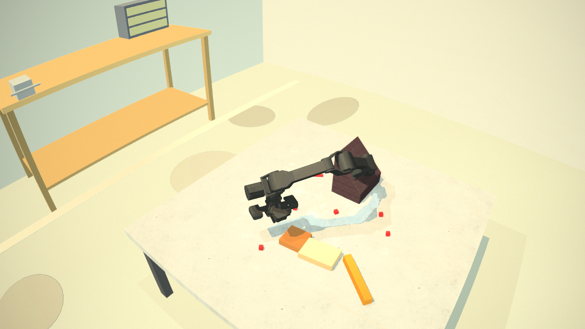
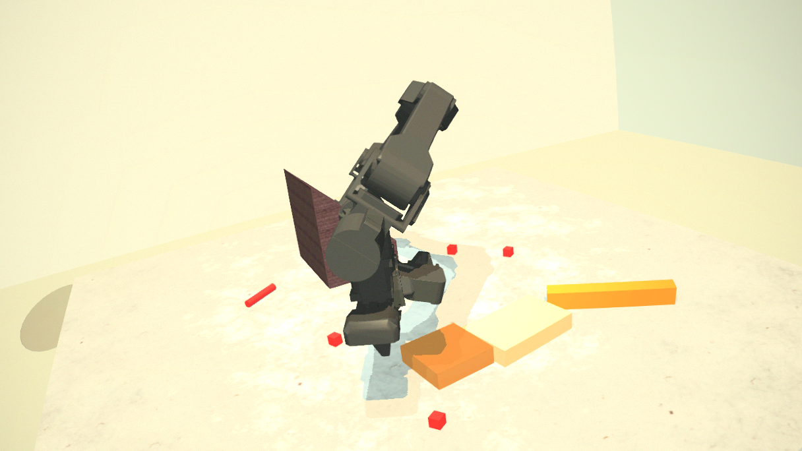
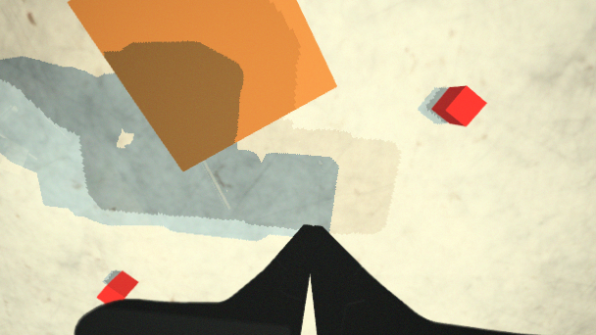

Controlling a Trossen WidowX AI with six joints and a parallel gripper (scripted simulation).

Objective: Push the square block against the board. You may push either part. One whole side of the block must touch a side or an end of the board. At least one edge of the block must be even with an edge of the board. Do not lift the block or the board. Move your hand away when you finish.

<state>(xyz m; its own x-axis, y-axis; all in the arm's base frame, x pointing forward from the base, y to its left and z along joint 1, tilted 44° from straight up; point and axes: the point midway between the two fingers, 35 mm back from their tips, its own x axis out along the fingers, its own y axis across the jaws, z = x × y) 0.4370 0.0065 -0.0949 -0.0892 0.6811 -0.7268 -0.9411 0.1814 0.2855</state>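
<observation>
The orange square block [image 1: 288, 241] [image 2: 468, 347] [image 3: 186, 24] lies flat, partly under the arm's shadow. The pale yellow board [image 1: 321, 251] [image 2: 518, 325] lies flat beside it. One side of the block faces the board's end and appears to touch it or nearly so. The two are offset along that side: the board's corner sticks out past the block's in the exterior view, so their edges do not look even there. My gripper [image 1: 277, 219] [image 2: 383, 352] [image 3: 311, 234] is shut and empty, beside the block's free corner and apart from it. Its tip height is unclear.
An orange bar [image 1: 358, 280] [image 2: 611, 296] lies past the board's other end. A dark wooden wedge [image 1: 345, 189] [image 2: 310, 235] stands by the arm's base. Several small red cubes [image 1: 260, 247] [image 2: 436, 420] [image 3: 471, 105] and a red rod [image 2: 260, 295] lie around the table.
</observation>
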